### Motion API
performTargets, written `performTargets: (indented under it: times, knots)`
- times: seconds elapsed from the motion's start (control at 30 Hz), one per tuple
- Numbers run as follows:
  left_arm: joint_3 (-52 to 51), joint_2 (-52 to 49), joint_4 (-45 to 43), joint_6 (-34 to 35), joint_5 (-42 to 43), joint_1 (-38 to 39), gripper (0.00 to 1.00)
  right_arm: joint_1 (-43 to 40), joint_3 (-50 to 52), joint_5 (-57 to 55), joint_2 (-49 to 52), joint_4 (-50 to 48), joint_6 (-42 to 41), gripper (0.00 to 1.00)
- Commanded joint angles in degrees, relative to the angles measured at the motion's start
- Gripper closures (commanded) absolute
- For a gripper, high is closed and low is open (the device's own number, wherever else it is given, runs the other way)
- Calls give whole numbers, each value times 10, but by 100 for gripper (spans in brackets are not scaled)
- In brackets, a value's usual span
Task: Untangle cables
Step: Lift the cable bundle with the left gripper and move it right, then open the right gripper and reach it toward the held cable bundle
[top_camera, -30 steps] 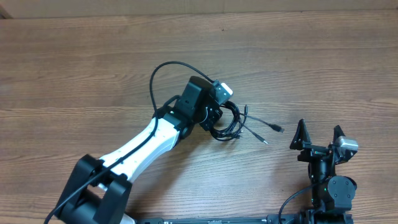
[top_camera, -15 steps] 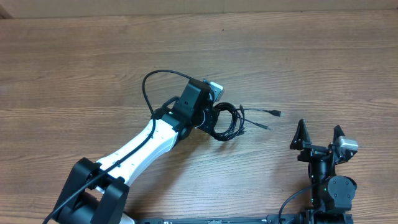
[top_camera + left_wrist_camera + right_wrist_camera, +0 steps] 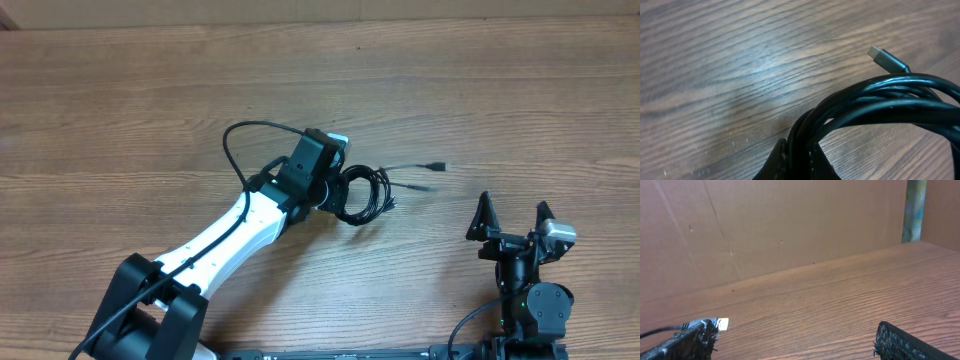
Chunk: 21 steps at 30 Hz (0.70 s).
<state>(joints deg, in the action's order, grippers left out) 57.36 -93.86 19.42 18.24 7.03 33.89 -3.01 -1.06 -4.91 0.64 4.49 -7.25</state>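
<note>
We judge the untangling barely begun: the cables [image 3: 365, 195] hang as one tight coil from the left gripper, above the table [image 3: 150, 100], and no strand has been drawn clear of the rest. The left gripper [image 3: 333, 187] has its jaws pressed narrow on the coil's near edge. In the left wrist view the dark fingers [image 3: 772, 167] clamp the looped strands, which arc up and away from them. Beyond those jaws, on the far side of the coil, two loose ends trail outward, each ending in a plug tip [image 3: 437, 166]; a third short end may poke from the coil, though it is too small to be sure. One silver tip [image 3: 885, 57] shows just past the loops. We count one bundle and two clear free ends, but we cannot tell how many separate cords make up the coil. The right gripper [image 3: 514, 215] stands well apart from the bundle, jaws spread wide and holding nothing. Nearly all the work is left: loosening the loops and laying each cord out singly.
</note>
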Motion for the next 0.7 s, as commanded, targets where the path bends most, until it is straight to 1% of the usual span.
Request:
performTargets:
  times: [0.0, 0.1, 0.13, 0.17, 0.23, 0.27, 0.3, 0.33, 0.37, 0.4, 0.47, 0.5, 0.53, 0.57, 0.63, 0.67]
  knots:
    - [-1, 17, 3, 166, -67, 2, 96, -3, 6, -4, -2, -3, 1, 0]
    - [-1, 17, 5, 282, -74, 2, 96, -3, 6, -4, -2, -3, 1, 0]
    - [-1, 17, 7, 336, -70, 2, 96, -3, 6, -4, -2, -3, 1, 0]
    - [-1, 17, 9, 368, -69, 2, 96, -3, 6, -4, -2, -3, 1, 0]
    - [-1, 17, 9, 413, -69, 3, 95, -3, 6, -4, -2, -3, 1, 0]
    - [-1, 17, 12, 420, -68, 3, 89, -3, 6, -4, -2, -3, 1, 0]
    - [-1, 17, 22, 417, -68, 3, 75, -3, 6, -2, -2, -9, -1, 0]
    - [-1, 17, 31, 415, -69, 3, 69, -2, 6, 13, -2, -11, -9, 0]
    - [-1, 17, 45, 415, -70, 3, 61, -2, 6, 39, -2, -9, -23, 0]
    - [-1, 17, 53, 414, -71, 3, 57, -2, 6, 65, -2, -3, -40, 0]
    - [-1, 17, 75, 396, -71, 3, 51, -1, 6, 129, 0, -3, -115, 0]
    - [-1, 17, 88, 377, -73, 3, 44, -1, 6, 190, 0, -9, -202, 0]
    - [-1, 17, 92, 366, -73, 3, 41, -1, 6, 224, 0, -12, -241, 0]
    - [-1, 17, 93, 346, -72, 3, 40, -1, 6, 282, 0, -14, -294, 0]
    - [-1, 17, 87, 268, -77, 3, 40, -1, 6, 334, 0, -15, -335, 0]
    - [-1, 17, 83, 243, -80, 3, 39, -1, 6, 343, 0, -16, -340, 0]
